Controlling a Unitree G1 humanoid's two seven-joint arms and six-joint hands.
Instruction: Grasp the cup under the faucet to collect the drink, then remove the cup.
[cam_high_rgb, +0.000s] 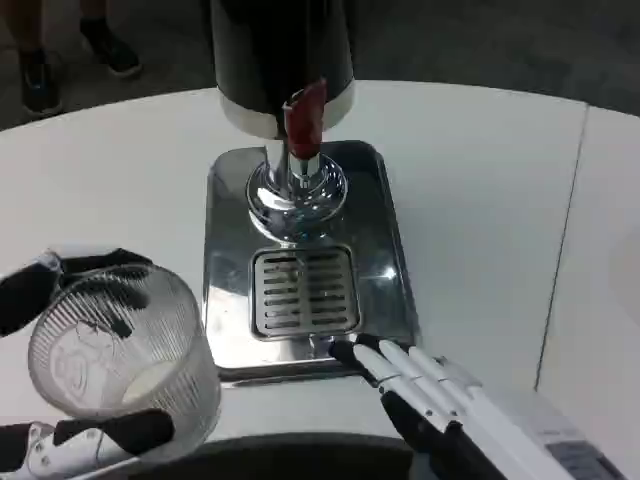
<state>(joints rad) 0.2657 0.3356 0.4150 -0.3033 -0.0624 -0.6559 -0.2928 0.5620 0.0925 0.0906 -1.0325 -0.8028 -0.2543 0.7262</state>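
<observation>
At the far middle of the white table stands the dispenser, its red-handled faucet over the grate of the steel drip tray. Near the table's front left edge, the left hand clamps its fingers around the clear ribbed cup, which looks empty and is well left of the faucet, so I judge the filling is not yet begun. Its fingers straight and close together, the right hand hovers well above the table and holds nothing.

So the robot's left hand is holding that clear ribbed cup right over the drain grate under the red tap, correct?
Not quite. The left hand does hold the clear ribbed cup, but the head view shows it off to the left of the steel drip tray, not over the drain grate under the red tap.
</observation>
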